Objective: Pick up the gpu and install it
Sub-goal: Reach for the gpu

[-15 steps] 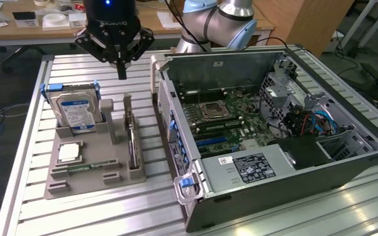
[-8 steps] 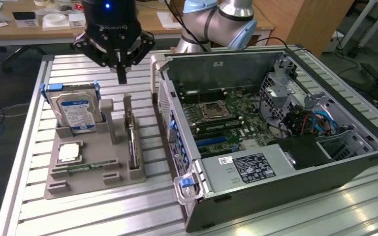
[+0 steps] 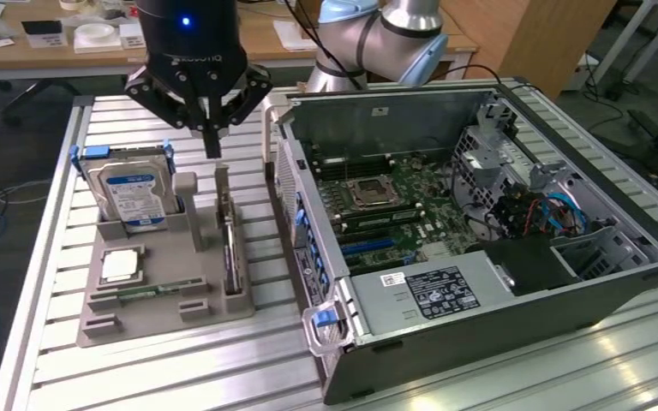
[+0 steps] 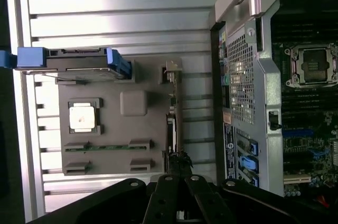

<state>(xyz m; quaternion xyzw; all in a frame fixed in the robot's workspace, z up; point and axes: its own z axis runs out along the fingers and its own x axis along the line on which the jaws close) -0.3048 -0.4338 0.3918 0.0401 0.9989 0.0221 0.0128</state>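
The slatted metal table (image 3: 192,377) spans the frame, and the open computer case (image 3: 478,342) takes the centre and right. Left of it sits the grey parts holder (image 3: 152,321). At upper left the black gripper (image 3: 212,152) hangs with fingers pressed together, empty, close above the gpu (image 3: 230,248), which stands on edge in the holder's right-hand slot.

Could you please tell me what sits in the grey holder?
The grey holder holds an upright hard drive, a flat processor chip, a memory stick and the gpu on edge. Slots hide the drive's and gpu's lower edges.
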